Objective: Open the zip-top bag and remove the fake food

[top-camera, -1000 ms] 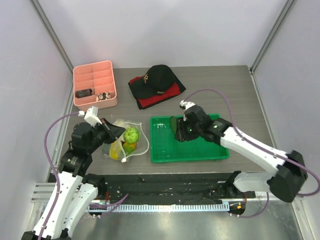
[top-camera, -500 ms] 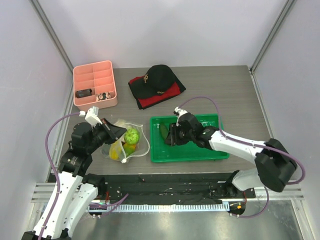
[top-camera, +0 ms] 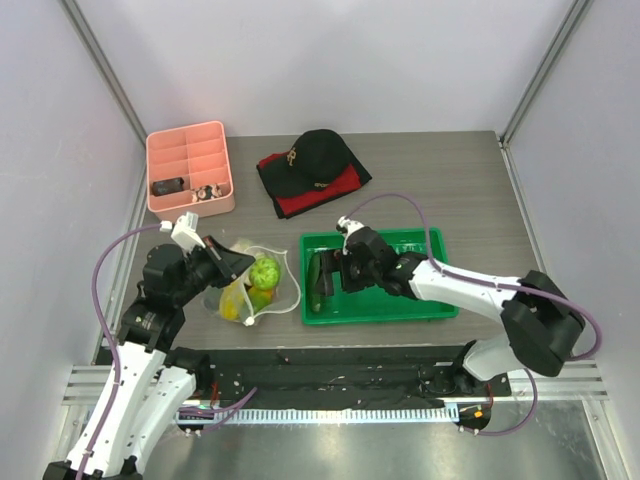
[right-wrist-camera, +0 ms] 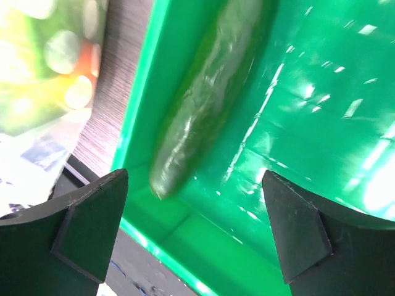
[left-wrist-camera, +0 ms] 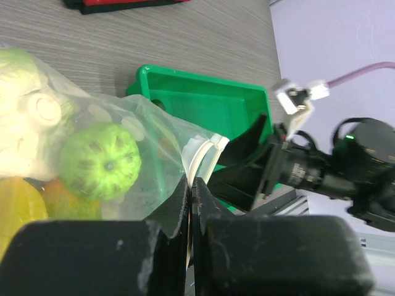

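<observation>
top: overhead, far | L wrist: close, low | R wrist: close, down | shared: green tray (top-camera: 392, 306)

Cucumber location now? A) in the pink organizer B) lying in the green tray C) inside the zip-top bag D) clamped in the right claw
B: the cucumber lies along the left wall of the green tray, and the right claw is open above it, its fingers clear of it.

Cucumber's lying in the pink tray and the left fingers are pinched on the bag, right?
Not quite. The cucumber lies in the green tray, not a pink one; the right wrist view shows it against the tray's left wall. The rest holds: the left fingers are pinched on the bag.
</observation>
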Controlling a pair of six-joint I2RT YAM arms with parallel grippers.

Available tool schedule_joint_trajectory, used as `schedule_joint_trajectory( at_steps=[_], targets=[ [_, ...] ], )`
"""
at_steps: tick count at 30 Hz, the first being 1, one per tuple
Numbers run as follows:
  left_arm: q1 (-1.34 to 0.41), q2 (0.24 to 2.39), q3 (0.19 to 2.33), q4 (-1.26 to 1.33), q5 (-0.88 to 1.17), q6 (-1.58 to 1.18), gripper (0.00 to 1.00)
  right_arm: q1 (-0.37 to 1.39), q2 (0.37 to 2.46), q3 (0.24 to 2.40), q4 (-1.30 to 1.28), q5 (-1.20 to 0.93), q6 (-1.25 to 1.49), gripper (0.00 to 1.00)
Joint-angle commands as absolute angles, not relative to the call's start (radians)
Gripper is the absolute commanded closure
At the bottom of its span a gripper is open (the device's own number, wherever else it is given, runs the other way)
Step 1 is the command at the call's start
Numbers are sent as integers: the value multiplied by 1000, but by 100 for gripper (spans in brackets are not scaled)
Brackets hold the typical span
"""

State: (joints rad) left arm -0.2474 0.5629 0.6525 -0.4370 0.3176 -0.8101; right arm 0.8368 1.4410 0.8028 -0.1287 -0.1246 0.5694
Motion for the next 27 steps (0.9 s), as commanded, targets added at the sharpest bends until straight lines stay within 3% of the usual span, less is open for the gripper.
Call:
schedule_joint_trajectory(
  at_steps=[1,2,9,14,19,25,27],
  targets=[
    [-247,566,650,-356,350,-821,100,929,1321,928,-257,33,471,6],
    [-245,563,649,-356,347,-821,100,955,1319,963,-268,53,469,7],
    [-244,569,637,-345,348,-827,100,1103,1387,1052,-134,55,482,41],
    [-245,577,640,-338,347,-831,100,1115,1477,1111,-42,12,465,47],
    [-244,594,629,-331,336,-833,100,1126,1595,1179,35,12,352,46],
    [-245,594,629,-380,285,-847,100,1126,1695,1252,40,66,184,30],
    [-244,597,635,-391,285,-848,100,1127,1713,1261,40,131,141,18]
  ],
)
